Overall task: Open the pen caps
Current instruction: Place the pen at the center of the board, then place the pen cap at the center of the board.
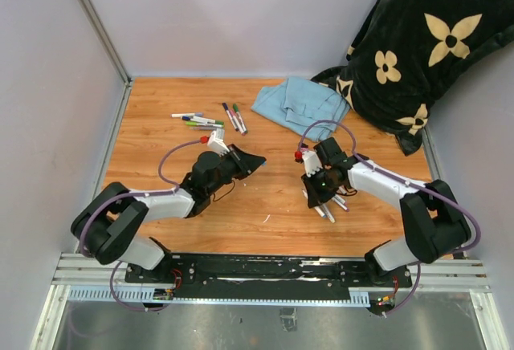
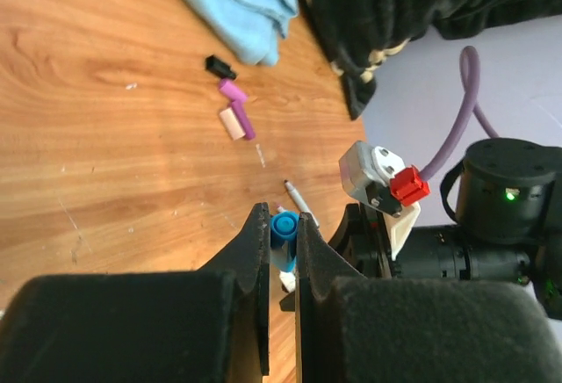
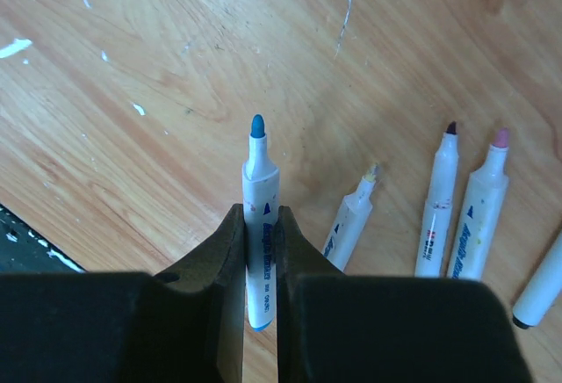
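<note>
Right fingers [image 3: 224,260] clenched on a white-barrelled blue marker [image 3: 261,216], its tip bare and pointing away; blue print runs along the barrel, too blurred to read; left fingers [image 2: 250,260] grasp a blue cap [image 2: 283,227], well apart from that marker; black cap [image 2: 220,67] and purple cap [image 2: 237,106] lie loose on the worktop [image 2: 105,137] near a blue cloth [image 2: 237,1]; further uncapped markers [image 3: 437,207] lie beside the held one, labels illegible.

In your right wrist view, the right fingers [image 3: 219,260] gripped the lower barrel of the blue marker [image 3: 261,181], and the frame edge cut another marker [image 3: 537,291] at lower right. In your left wrist view, only the top of the blue cap [image 2: 283,227] showed between the left fingers [image 2: 250,260].
</note>
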Tool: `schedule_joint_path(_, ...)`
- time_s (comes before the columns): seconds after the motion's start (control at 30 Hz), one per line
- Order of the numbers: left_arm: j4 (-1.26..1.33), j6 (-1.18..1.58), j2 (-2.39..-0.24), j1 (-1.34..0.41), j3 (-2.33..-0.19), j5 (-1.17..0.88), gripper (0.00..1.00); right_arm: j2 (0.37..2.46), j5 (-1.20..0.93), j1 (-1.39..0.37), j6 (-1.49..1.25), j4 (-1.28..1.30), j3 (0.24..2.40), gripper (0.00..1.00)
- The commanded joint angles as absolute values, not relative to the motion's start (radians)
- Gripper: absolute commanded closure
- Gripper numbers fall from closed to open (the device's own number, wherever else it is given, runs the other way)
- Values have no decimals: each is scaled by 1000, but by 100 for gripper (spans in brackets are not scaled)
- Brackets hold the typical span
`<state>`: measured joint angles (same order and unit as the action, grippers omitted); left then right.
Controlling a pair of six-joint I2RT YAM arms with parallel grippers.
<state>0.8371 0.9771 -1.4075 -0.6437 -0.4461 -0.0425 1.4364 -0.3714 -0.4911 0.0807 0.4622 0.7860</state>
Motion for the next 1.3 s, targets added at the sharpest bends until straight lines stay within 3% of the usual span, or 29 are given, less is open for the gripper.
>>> schedule_joint_path(0.0, 747, 1035, -1496, -705, -521, 78, 100, 1492, -311, -527, 38, 517, 825, 89)
schedule_joint_path(0.27, 701, 1103, -1691, -763, -660, 87, 100, 1520, -291, -534, 37, 520, 833, 81)
schedule_joint_path(0.73, 352, 1178, -1878, -792, -912, 144, 95, 1553, -277, -534, 74, 541, 864, 74)
schedule_joint_path(0.9, 197, 1177, -1932, -797, -1019, 157, 88, 1535, -277, -532, 89, 553, 882, 71)
schedule_joint_path(1.03, 131, 1157, -1976, -804, -1098, 141, 82, 1506, -296, -523, 118, 569, 898, 62)
schedule_joint_path(1.27, 76, 1155, -2014, -808, -1139, 132, 71, 1432, -356, -466, 157, 587, 912, 61)
